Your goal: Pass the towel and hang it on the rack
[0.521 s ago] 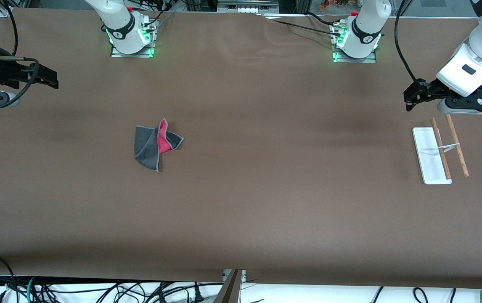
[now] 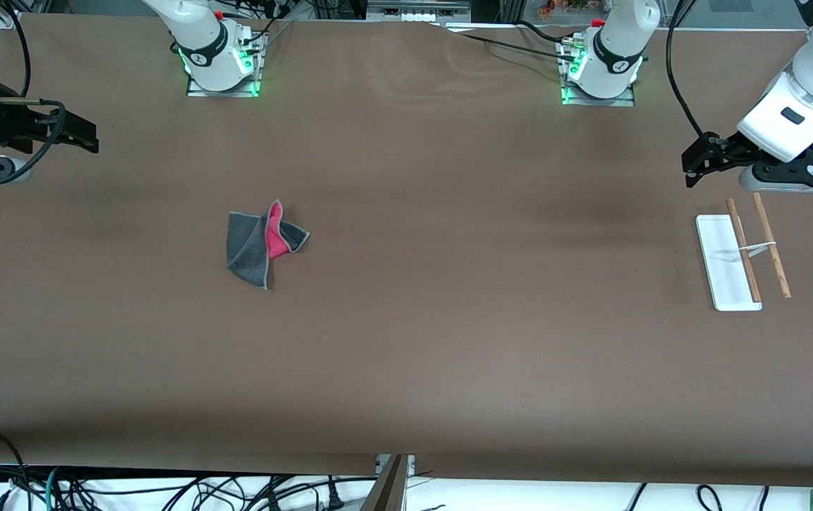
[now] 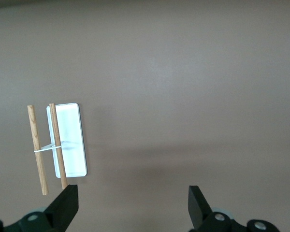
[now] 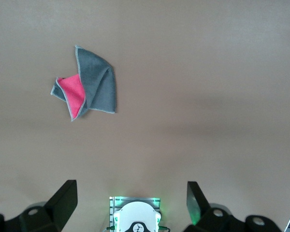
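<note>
Below the wide-open right gripper point(image 4: 130, 203) one towel point(image 2: 264, 243) lies crumpled on the worktop point(image 2: 449, 319); just beside the left gripper point(image 3: 133, 205), also wide, stands one two-rod rack point(image 2: 740, 259).

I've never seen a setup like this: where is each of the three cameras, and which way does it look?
Front view: high across the table, facing both arms' bases; shows the towel, rack, left hand, right hand.
Left wrist view: looks down past open fingers at the rack.
Right wrist view: looks down past open fingers at the towel.
</note>
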Tool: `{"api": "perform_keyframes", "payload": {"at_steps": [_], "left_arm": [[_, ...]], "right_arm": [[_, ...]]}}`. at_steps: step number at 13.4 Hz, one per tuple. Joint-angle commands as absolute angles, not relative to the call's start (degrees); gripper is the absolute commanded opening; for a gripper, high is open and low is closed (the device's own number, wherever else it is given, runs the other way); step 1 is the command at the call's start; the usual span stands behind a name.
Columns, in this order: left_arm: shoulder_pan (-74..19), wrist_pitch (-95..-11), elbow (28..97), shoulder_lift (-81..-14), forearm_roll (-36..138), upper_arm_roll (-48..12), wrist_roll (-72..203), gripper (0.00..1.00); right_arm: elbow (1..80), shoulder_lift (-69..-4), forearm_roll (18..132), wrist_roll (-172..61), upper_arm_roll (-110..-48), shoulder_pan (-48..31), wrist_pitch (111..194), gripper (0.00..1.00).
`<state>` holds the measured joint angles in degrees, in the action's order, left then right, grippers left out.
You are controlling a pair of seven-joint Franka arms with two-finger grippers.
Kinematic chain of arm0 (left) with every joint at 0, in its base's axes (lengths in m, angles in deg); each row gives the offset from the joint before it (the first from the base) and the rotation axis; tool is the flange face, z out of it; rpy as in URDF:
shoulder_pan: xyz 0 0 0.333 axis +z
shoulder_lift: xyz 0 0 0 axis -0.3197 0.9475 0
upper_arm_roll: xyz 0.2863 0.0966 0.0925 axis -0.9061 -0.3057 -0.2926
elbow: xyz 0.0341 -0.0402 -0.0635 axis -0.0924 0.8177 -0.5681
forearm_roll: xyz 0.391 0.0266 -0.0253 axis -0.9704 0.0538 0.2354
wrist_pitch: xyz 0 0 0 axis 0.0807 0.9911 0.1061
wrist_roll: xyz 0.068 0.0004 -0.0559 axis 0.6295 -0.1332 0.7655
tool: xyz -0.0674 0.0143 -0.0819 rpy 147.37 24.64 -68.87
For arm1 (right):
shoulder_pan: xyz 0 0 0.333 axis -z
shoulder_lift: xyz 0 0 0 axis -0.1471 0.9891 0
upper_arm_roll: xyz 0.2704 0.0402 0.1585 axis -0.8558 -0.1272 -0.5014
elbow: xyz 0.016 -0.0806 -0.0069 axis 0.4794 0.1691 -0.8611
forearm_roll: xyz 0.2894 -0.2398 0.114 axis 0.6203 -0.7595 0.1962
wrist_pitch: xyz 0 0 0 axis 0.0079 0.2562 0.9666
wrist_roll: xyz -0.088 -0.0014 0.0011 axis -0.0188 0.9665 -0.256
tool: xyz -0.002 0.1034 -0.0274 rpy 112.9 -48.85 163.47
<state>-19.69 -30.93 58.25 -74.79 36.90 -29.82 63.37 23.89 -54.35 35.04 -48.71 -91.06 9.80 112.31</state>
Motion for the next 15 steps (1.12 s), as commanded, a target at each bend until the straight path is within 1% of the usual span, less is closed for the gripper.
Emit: {"api": "perform_keyframes", "payload": {"at_steps": [1, 4, 7, 11, 15], "left_arm": [[-19.8, -29.5, 56.2, -74.0, 37.0, -29.7, 63.5, 1.00], [-19.8, -29.5, 56.2, -73.5, 37.0, -29.7, 63.4, 1.00], [-19.8, -29.5, 56.2, -73.4, 37.0, -29.7, 63.4, 1.00], [-19.8, -29.5, 56.2, -73.4, 37.0, -29.7, 63.5, 1.00], [-19.6, -29.5, 56.2, -73.4, 37.0, -29.7, 63.5, 1.00]], "right_arm": [[22.7, -53.3, 35.6, -48.3, -91.2, 7.3, 113.4, 1.00], [22.9, -50.1, 35.6, -48.3, -91.2, 3.5, 114.1, 1.00], [23.0, -43.4, 35.9, -48.4, -91.2, -0.9, 115.9, 1.00], [23.0, -35.8, 37.0, -48.4, -91.2, -5.9, 125.7, 1.00], [23.3, -28.7, 36.9, -49.2, -91.2, -8.2, 130.7, 1.00]]}}
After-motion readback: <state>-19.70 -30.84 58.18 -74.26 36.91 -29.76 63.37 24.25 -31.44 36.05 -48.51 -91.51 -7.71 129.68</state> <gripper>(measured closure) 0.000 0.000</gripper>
